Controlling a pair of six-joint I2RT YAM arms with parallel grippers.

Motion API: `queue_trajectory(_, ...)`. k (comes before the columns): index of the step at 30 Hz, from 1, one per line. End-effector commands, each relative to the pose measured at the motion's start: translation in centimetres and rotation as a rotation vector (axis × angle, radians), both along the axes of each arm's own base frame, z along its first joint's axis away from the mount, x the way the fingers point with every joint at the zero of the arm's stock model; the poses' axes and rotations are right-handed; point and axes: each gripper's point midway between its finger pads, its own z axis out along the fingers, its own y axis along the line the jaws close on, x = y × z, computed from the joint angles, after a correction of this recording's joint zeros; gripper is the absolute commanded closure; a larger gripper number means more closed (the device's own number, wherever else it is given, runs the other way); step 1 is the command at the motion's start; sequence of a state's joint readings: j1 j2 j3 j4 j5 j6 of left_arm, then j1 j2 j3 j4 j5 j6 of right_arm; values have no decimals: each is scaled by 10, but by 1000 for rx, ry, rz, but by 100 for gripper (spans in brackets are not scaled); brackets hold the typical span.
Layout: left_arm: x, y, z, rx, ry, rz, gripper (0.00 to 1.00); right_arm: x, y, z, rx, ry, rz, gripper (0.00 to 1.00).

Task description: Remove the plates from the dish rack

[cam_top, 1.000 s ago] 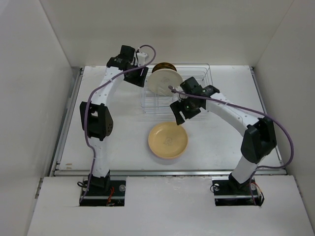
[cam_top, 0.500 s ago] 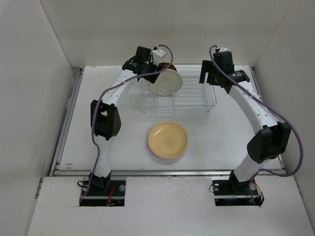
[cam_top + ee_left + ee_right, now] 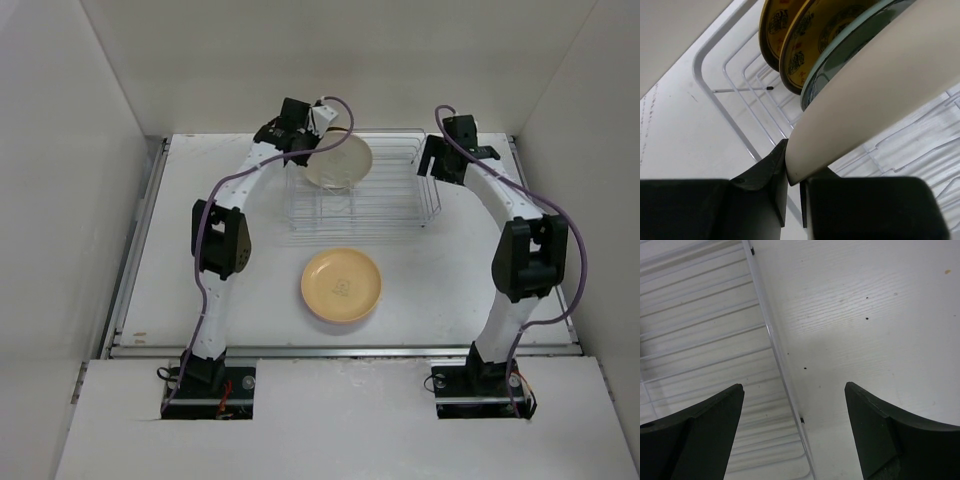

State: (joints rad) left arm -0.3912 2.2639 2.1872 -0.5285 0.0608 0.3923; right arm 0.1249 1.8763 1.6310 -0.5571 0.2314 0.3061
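Left pincer (image 3: 306, 150), from above, met the cream plate (image 3: 340, 160) at the dish rack (image 3: 400, 208); a yellow-orange plate (image 3: 341, 285) lay on the worktop (image 3: 450, 290). Its wrist view showed it clamped on the cream rim. Right pincer (image 3: 794, 390) stood apart over the rack's edge.

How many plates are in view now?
5. One round yellow-orange plate on the table; in the white wire rack, a cream plate, a blue-grey one, two brown-and-yellow ones. Others may be hidden.

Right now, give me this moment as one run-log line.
left gripper: shut on cream plate rim | right gripper: open, empty, over right edge of dish rack | yellow plate: on table
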Motion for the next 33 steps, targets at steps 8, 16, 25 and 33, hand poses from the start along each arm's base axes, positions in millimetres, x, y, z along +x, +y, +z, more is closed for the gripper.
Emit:
queue_trajectory(8, -4, 9, 115, -220, -119, 47, 100, 20, 8, -30, 29, -14, 32, 16)
queue_trajectory(16, -30, 6, 157, -324, -96, 3, 100, 20, 13, -23, 50, -30, 52, 16)
queue_trajectory(25, -168, 4, 104, -140, 332, -475, 100, 13, 15, 6, 67, -79, 67, 16)
queue_trajectory(33, -261, 9, 37, 62, 695, -748, 100, 8, 22, 6, 90, -64, 105, 16)
